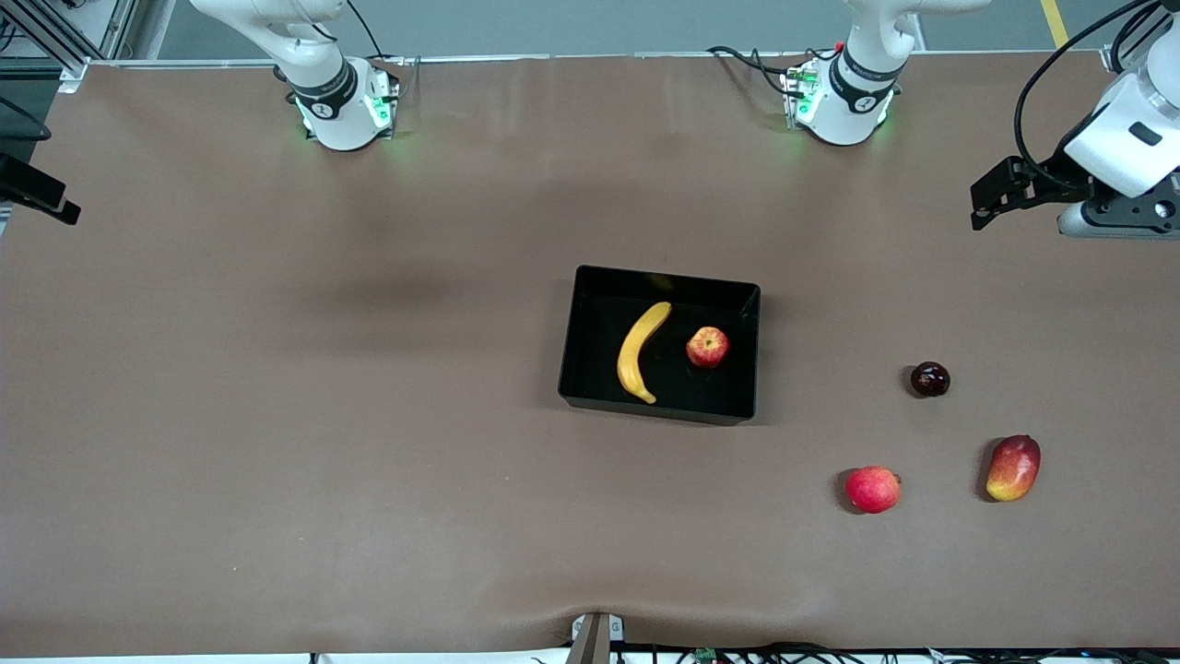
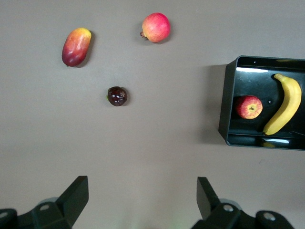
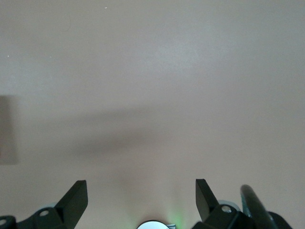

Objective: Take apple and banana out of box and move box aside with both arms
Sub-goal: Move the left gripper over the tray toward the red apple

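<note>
The black box [image 1: 664,277] stands on the middle of the brown table. The yellow banana [image 1: 640,352] and the red-and-yellow apple [image 1: 707,347] lie in it, apart from each other. The left wrist view shows the box [image 2: 224,105] with the apple [image 2: 249,107] and the banana [image 2: 284,102] inside. My left gripper [image 1: 991,198] is up in the air at the left arm's end of the table, open and empty [image 2: 141,195]. My right gripper [image 1: 55,205] is raised at the right arm's end, open and empty over bare table [image 3: 141,198].
A pinkish-red round fruit [image 1: 872,489], a red-and-yellow mango [image 1: 1013,468] and a small dark round fruit [image 1: 929,379] lie on the table toward the left arm's end, also seen in the left wrist view: [image 2: 156,27], [image 2: 76,46], [image 2: 116,96].
</note>
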You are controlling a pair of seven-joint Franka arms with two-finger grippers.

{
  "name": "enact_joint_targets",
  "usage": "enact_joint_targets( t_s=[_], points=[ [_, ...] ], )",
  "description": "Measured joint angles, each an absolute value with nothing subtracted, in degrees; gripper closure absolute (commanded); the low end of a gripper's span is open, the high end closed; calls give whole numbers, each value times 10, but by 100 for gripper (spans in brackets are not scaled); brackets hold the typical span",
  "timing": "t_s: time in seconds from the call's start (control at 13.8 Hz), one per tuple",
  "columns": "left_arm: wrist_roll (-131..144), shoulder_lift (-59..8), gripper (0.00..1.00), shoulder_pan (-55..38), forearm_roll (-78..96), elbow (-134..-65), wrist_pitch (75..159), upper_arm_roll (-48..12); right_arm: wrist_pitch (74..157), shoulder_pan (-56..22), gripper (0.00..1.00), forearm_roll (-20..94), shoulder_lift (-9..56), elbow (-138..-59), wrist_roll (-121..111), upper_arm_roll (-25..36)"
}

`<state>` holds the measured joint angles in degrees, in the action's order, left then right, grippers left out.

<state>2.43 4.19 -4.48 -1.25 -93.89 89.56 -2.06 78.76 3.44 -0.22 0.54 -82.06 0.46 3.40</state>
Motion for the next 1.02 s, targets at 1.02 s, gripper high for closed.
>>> enact_joint_targets(
  t_s=[1.02],
  points=[
    [217,-90,0,-101,-14,-914,918,-108,788,38,0,0,6,-821,5,35]
  ],
)
